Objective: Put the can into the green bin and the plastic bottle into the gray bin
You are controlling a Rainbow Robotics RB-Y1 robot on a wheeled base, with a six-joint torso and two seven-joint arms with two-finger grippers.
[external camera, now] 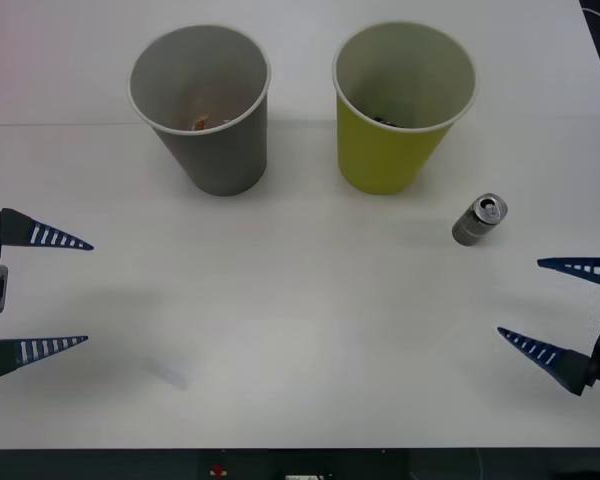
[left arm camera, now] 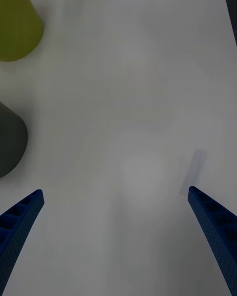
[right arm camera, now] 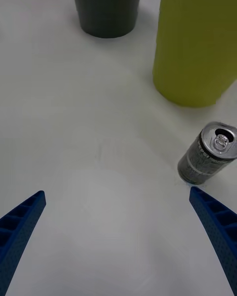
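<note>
Near the front edge of the worktop point(external camera: 300, 400), at the left side, left gripper point(external camera: 80, 292) waiting with fingers spread wide, holding nothing, well apart from every task thing. At the right edge, right gripper point(external camera: 525, 300) also spread wide and empty, turned toward the can point(external camera: 478, 220). Standing a little farther in, near the right edge, the can, just beside the tip of one right finger point(right arm camera: 217, 222) in the right wrist view and not yet between the two. Upright or slightly tilted, silver top with pull tab facing up; hard to say which from these pictures. Probably light if empty, with thin metal wall, stiff enough for a gentle squeeze but easy to dent under strong pressure. Smooth and round surface, so likely slippery and ready to roll or tip if pushed from one side only. Best taken across the middle of the body, below the top rim, with both fingers closing evenly. Toward the far edge, the green bin point(external camera: 400, 150), near the can and on the right half of the worktop, something dark lying at its bottom. Beside it to the left, apart, the gray bin point(external camera: 205, 140) with some small pieces inside. No clear plastic bottle recognised on the worktop, except a faint transparent shape point(external camera: 168, 372) near the front edge, too unclear to name.
</note>
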